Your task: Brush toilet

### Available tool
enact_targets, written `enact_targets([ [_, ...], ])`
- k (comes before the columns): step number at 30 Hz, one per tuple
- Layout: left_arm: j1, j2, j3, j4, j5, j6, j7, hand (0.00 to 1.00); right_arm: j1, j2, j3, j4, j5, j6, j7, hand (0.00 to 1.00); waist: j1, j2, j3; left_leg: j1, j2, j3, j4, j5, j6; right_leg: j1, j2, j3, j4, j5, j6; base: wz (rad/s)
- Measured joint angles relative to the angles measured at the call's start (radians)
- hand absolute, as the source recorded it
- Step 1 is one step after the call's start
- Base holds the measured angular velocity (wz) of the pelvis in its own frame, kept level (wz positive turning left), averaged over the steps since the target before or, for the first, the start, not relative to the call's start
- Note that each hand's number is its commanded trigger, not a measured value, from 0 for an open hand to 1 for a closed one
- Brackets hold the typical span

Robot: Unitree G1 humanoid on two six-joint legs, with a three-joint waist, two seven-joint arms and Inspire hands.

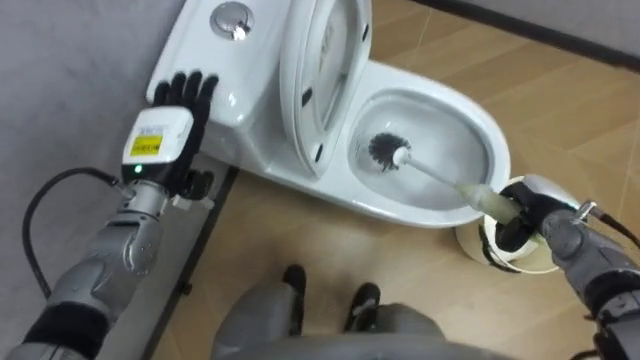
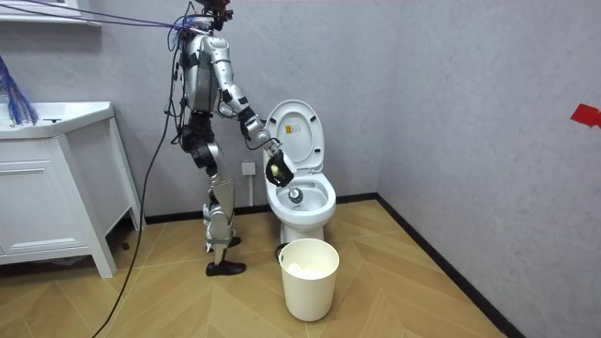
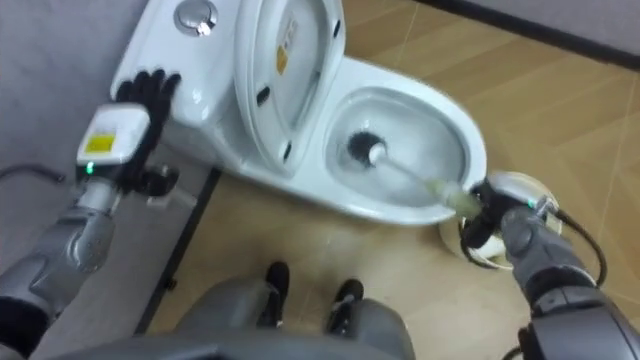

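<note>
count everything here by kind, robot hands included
toilet: 1
toilet brush: 1
bin: 1
cabinet: 1
robot hand: 2, left robot hand and right robot hand
total: 6

- silver-grey, segmented arms
- left hand [image 1: 165, 125]: black fingers, white back plate, yellow label
- right hand [image 1: 525, 210]: black, grey wrist
- black cable looping beside left forearm
</note>
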Motion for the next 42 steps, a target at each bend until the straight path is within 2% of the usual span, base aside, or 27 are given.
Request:
enact_targets([
  [3,-0.076,0.000,-0.026,0.051,-0.002,0.000,0.048,0.00,-0.023,0.001,0.067,-0.022,-0.012,0.017,0.001,1.00,0.006,-0.001,0.0020,-0.048,-0.002,-0.015,0.010,0.009,-0.004,-0.045,-0.006,-0.021,0.019,-0.001,-0.008,0.14],
  [6,-0.119,0.001,-0.035,0.079,-0.009,0.004,0.069,0.00,-0.039,0.002,0.082,-0.022,0.000,0.039,0.001,1.00,0.004,-0.002,0.0038,-0.073,-0.003,-0.023,0.015,0.015,-0.006,-0.072,-0.011,-0.024,0.030,-0.003,-0.011,0.08],
  [8,-0.155,0.001,-0.040,0.094,-0.012,0.017,0.088,0.00,-0.060,0.000,0.102,-0.021,0.000,0.055,-0.001,1.00,0.000,-0.004,0.0097,-0.098,-0.003,-0.028,0.029,0.016,-0.006,-0.095,-0.012,-0.027,0.040,-0.004,-0.013,0.06],
  [12,-0.200,0.003,-0.046,0.103,-0.047,0.018,0.115,0.00,-0.080,0.000,0.105,-0.031,-0.002,0.069,-0.015,1.00,-0.004,0.002,0.0226,-0.145,-0.003,-0.038,0.050,0.015,-0.006,-0.132,-0.013,-0.035,0.056,-0.008,-0.014,0.07],
  [16,-0.229,0.003,-0.066,0.107,-0.045,0.019,0.158,0.00,-0.091,-0.003,0.105,-0.057,-0.040,0.093,-0.033,1.00,-0.006,0.008,0.0275,-0.192,-0.003,-0.045,0.080,0.013,-0.005,-0.170,-0.016,-0.046,0.077,-0.010,-0.017,0.08],
  [19,-0.256,0.004,-0.097,0.126,-0.047,0.029,0.171,0.00,-0.084,-0.029,0.133,-0.110,-0.096,0.111,-0.043,1.00,-0.007,0.018,0.0348,-0.200,-0.004,-0.048,0.096,0.008,-0.004,-0.171,-0.019,-0.052,0.090,-0.015,-0.017,0.06],
  [23,-0.288,0.006,-0.120,0.136,-0.048,0.046,0.199,0.00,-0.090,-0.076,0.184,-0.181,-0.130,0.132,-0.046,1.00,0.001,0.020,0.0358,-0.240,-0.004,-0.042,0.115,0.008,-0.002,-0.218,-0.028,-0.049,0.123,-0.022,-0.019,-0.02],
  [25,-0.292,0.006,-0.132,0.137,-0.057,0.048,0.210,0.00,-0.099,-0.078,0.200,-0.183,-0.119,0.135,-0.053,1.00,0.002,0.020,0.0356,-0.253,-0.003,-0.039,0.126,0.008,-0.002,-0.232,-0.030,-0.049,0.137,-0.024,-0.023,-0.04],
  [28,-0.311,0.006,-0.153,0.140,-0.126,0.053,0.232,0.00,-0.118,-0.078,0.221,-0.172,-0.041,0.148,-0.054,1.00,0.003,0.020,0.0363,-0.268,-0.003,-0.040,0.130,0.009,-0.004,-0.247,-0.031,-0.048,0.149,-0.024,-0.025,0.00],
  [31,-0.336,0.008,-0.182,0.140,-0.175,0.061,0.242,0.00,-0.193,-0.078,0.251,-0.083,0.096,0.143,-0.052,1.00,0.005,0.019,0.0392,-0.284,-0.005,-0.037,0.133,0.015,-0.004,-0.271,-0.043,-0.045,0.168,-0.026,-0.028,0.00],
  [33,-0.370,0.008,-0.196,0.149,-0.190,0.071,0.248,0.00,-0.264,-0.063,0.259,-0.004,0.253,0.142,-0.049,1.00,0.012,0.014,0.0454,-0.298,-0.007,-0.034,0.131,0.024,-0.006,-0.295,-0.046,-0.034,0.185,-0.027,-0.031,0.00],
  [35,-0.400,0.013,-0.205,0.153,-0.198,0.080,0.257,0.00,-0.327,-0.055,0.255,0.051,0.366,0.144,-0.051,1.00,0.021,0.005,0.0535,-0.317,-0.008,-0.022,0.134,0.030,-0.007,-0.329,-0.054,-0.022,0.212,-0.031,-0.036,-0.06],
  [37,-0.428,0.016,-0.204,0.153,-0.198,0.090,0.280,0.00,-0.385,-0.060,0.246,0.082,0.440,0.152,-0.057,1.00,0.018,0.003,0.0576,-0.352,-0.011,-0.019,0.141,0.041,-0.008,-0.371,-0.063,-0.022,0.234,-0.030,-0.041,-0.03],
  [38,-0.442,0.016,-0.203,0.154,-0.200,0.094,0.296,0.00,-0.403,-0.060,0.239,0.097,0.476,0.153,-0.065,1.00,0.014,0.002,0.0621,-0.371,-0.010,-0.019,0.161,0.042,-0.009,-0.387,-0.063,-0.022,0.247,-0.031,-0.045,0.09],
  [40,-0.451,0.019,-0.202,0.155,-0.193,0.108,0.317,0.00,-0.409,-0.058,0.210,0.099,0.507,0.153,-0.069,1.00,-0.003,0.001,0.0642,-0.395,-0.008,-0.012,0.176,0.043,-0.008,-0.409,-0.066,-0.021,0.267,-0.036,-0.047,0.09],
  [42,-0.465,0.019,-0.200,0.155,-0.193,0.128,0.323,0.00,-0.409,-0.058,0.173,0.100,0.535,0.153,-0.075,1.00,-0.015,-0.004,0.0708,-0.409,-0.016,-0.010,0.189,0.044,-0.006,-0.429,-0.079,-0.018,0.290,-0.045,-0.046,0.05],
])
